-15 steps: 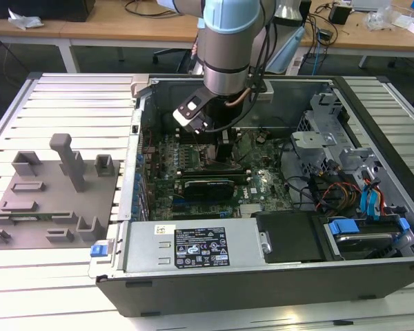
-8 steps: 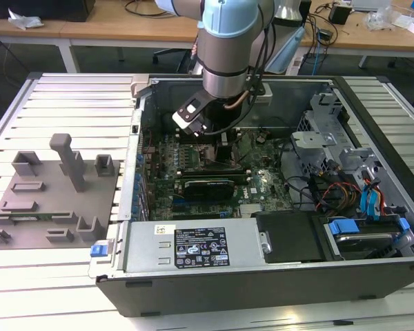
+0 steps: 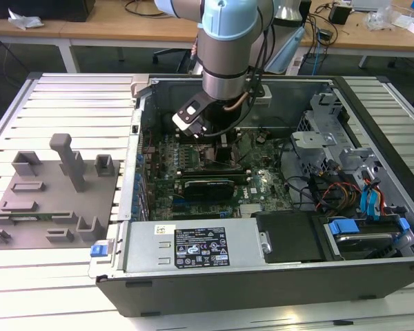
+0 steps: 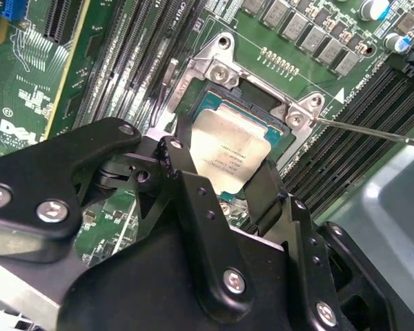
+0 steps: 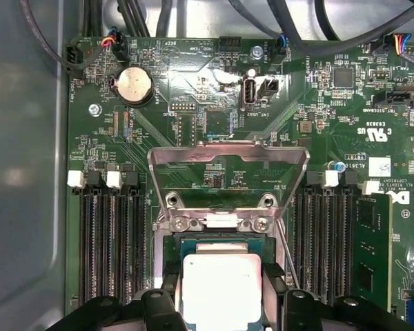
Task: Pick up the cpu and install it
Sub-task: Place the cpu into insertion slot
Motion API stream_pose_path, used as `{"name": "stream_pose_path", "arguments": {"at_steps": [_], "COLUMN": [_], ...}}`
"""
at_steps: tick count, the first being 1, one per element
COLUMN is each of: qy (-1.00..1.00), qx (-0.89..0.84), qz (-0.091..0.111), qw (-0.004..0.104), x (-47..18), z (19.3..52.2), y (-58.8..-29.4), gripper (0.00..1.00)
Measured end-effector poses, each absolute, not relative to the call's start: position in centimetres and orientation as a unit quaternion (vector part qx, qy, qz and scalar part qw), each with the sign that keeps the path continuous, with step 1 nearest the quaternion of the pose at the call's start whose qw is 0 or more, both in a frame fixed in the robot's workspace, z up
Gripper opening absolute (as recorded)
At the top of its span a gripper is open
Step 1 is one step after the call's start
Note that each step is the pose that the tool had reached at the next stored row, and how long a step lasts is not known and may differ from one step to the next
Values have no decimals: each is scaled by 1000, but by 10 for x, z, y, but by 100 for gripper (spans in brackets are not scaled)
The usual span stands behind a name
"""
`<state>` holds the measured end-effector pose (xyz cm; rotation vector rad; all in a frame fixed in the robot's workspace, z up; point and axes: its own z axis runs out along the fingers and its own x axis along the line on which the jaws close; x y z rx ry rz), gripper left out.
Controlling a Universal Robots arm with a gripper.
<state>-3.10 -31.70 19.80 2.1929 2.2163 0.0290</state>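
One tool [image 4: 219, 169] tight on cpu [image 5: 221, 286] at mobo socket [image 4: 217, 69] — open case [image 3: 262, 289], slatted bench [image 3: 76, 96]

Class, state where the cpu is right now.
In both wrist views the cpu is gripped by the end effector at the socket, beside the raised metal bracket.

A silver-grey robot arm [image 3: 228, 55] reaches down into an open dark metal computer case [image 3: 262, 289], over its green circuit board [image 3: 167, 153]; a grey moulded fixture plate [image 3: 48, 207] lies on the slatted metal table [image 3: 76, 96] at the exterior view's left.
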Motion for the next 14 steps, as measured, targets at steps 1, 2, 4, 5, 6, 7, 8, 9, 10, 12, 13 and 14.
{"name": "stream_pose_path", "arguments": {"at_steps": [1,2,4,5,6,7,8,9,10,12,13,14], "qy": [711,709,703,702,702,701,701,701,702,702,702,702], "qx": [703,705,711,712,712,713,713,713,712,712,712,712], "qz": [9,9,9,10,10,10,10,10,10,10,10,10], "qw": [12,12,12,11,11,11,11,11,11,11,11,11], "x": [-31,-31,-31,-31,-31,-31,-31,-31,-31,-31,-31,-31], "z": [198,197,197,197,197,197,196,196,196,196,196,196], "y": [-317,-317,-317,-317,-317,-317,-317,-317,-317,-317,-317,-317], "gripper": [55,55,55,55,55,55,55,55,55,55,55,55]}}
